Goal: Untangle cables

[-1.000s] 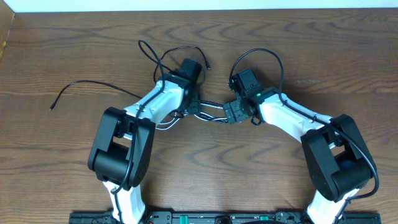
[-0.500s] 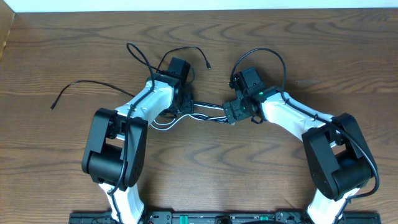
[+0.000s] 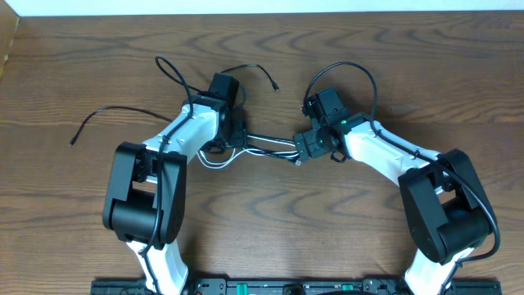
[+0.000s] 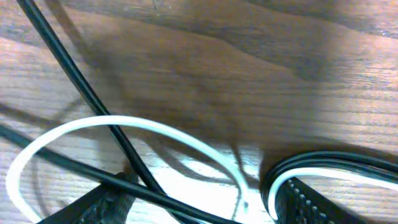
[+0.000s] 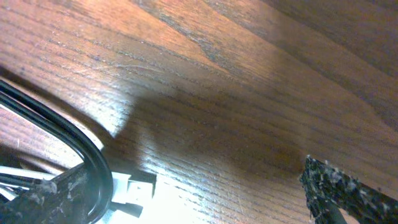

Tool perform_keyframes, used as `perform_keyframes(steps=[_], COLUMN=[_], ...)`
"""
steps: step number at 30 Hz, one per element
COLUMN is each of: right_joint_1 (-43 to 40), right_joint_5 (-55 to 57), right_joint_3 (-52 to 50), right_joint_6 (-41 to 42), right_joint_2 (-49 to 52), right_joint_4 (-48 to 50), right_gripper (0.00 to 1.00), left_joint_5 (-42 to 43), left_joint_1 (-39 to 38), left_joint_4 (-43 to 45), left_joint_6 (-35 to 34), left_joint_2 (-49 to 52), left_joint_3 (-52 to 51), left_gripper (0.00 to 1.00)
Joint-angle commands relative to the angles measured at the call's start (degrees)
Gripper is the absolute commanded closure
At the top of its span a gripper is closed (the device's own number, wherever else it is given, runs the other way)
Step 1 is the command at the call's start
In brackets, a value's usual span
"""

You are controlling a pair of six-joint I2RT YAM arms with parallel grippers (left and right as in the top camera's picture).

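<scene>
the cables (image 3: 270, 145) are seen strung across the middle of the table (image 3: 409, 65), from the left gripper (image 3: 241, 138) to the right gripper (image 3: 301, 150). the left's fingers (image 4: 311, 200) are seen apart, a black-and-white bundle curved round one. the right's are spread wide, cords beside one finger.

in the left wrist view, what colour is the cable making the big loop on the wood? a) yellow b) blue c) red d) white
d: the looping cable is plainly white, and a black cable crosses over it.
</scene>
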Motion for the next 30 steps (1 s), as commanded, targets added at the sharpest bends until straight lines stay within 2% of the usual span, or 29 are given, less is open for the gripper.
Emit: perform_keyframes(steps=[1, 16, 21, 25, 30], right_joint_1=[-5.73, -10.95, -13.16, -13.38, -13.40], right_joint_5=[22.88, 31.80, 31.04, 24.72, 24.30], right_joint_3=[-4.83, -6.25, -6.40, -6.40, -6.40], right_joint_6=[-2.75, -2.71, -0.79, -0.85, -0.85], right_joint_2=[3.43, 3.43, 3.43, 3.43, 3.43], right_joint_4=[-3.45, -4.22, -4.37, -3.21, -3.04], right_gripper=[0.01, 0.01, 0.01, 0.01, 0.01], left_joint_5=[-15.85, -21.09, -21.03, -20.33, -20.33], left_joint_1=[6.54, 6.62, 7.50, 7.61, 7.56], left_joint_4=[-0.33, 0.90, 0.94, 1.16, 1.14], left_joint_6=[3.13, 1.90, 1.49, 0.63, 0.63], left_joint_2=[4.74, 4.74, 4.74, 4.74, 4.74], left_joint_3=[-4.22, -5.81, -5.81, -5.81, -5.81], left_gripper=[0.29, 0.28, 0.28, 0.28, 0.28])
